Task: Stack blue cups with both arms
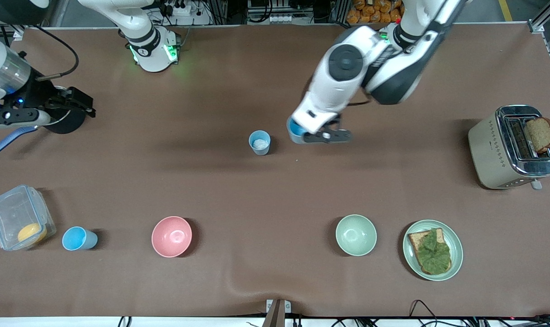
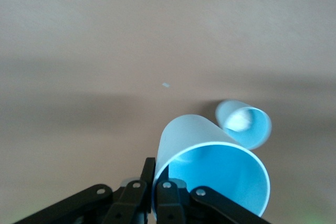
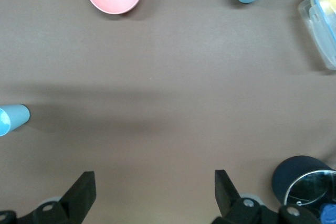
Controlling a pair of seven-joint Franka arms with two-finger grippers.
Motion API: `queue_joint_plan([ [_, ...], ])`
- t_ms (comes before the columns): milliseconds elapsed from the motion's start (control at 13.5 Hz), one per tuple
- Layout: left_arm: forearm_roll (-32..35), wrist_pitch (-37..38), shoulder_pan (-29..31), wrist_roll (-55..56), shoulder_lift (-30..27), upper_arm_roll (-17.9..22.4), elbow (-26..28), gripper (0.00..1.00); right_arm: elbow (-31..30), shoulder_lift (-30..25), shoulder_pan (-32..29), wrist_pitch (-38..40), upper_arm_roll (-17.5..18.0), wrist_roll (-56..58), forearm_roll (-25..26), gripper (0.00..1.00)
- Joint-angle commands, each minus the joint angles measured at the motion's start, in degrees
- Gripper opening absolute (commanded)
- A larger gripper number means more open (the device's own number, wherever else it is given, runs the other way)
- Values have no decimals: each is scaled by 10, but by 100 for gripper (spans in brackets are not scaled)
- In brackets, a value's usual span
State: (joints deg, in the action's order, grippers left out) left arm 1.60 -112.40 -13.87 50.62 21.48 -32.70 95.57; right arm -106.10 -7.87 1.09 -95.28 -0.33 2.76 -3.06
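My left gripper (image 1: 310, 136) hangs over the middle of the table, shut on the rim wall of a blue cup (image 1: 296, 131). One finger sits inside the held cup (image 2: 220, 169) and one outside, with the left gripper (image 2: 156, 179) pinching the wall. Beside it, toward the right arm's end, a second blue cup (image 1: 259, 142) stands upright with something white inside; the left wrist view shows this second cup (image 2: 244, 123) too. A third blue cup (image 1: 78, 238) stands near the front edge. My right gripper (image 1: 85, 106) waits open at its own end, the right gripper (image 3: 155, 190) holding nothing.
A pink bowl (image 1: 171, 236) and a pale green bowl (image 1: 356, 235) sit near the front edge. A clear container (image 1: 18, 218) lies beside the third cup. A plate with toast and lettuce (image 1: 456, 252) and a toaster (image 1: 511, 147) occupy the left arm's end. A dark round pot (image 3: 302, 182) sits under the right arm.
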Motion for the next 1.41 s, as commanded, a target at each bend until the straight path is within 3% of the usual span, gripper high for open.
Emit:
queue_joint_plan([
  [0, 5, -2, -56, 62, 81, 9, -81, 0, 3, -12, -15, 0, 7, 9, 6, 100],
  [297, 45, -69, -107, 147, 117, 11, -80, 0, 102, 29, -17, 60, 5, 9, 7, 100],
  [520, 100, -70, -126, 193, 154, 11, -80, 0, 108, 31, -19, 62, 4, 8, 5, 100],
  [1113, 120, -106, -136, 195, 185, 30, -80, 0, 121, 31, -18, 66, 6, 7, -3, 100],
  [1188, 120, -107, -135, 194, 184, 34, -81, 10, 122, 30, -18, 67, 7, 8, -4, 100],
  [1262, 123, -108, -135, 194, 182, 37, -80, 92, 126, 30, -18, 67, 7, 8, -4, 100],
  [1336, 139, -108, -133, 195, 168, 40, -81, 100, 130, 30, -18, 69, 7, 8, -4, 100],
])
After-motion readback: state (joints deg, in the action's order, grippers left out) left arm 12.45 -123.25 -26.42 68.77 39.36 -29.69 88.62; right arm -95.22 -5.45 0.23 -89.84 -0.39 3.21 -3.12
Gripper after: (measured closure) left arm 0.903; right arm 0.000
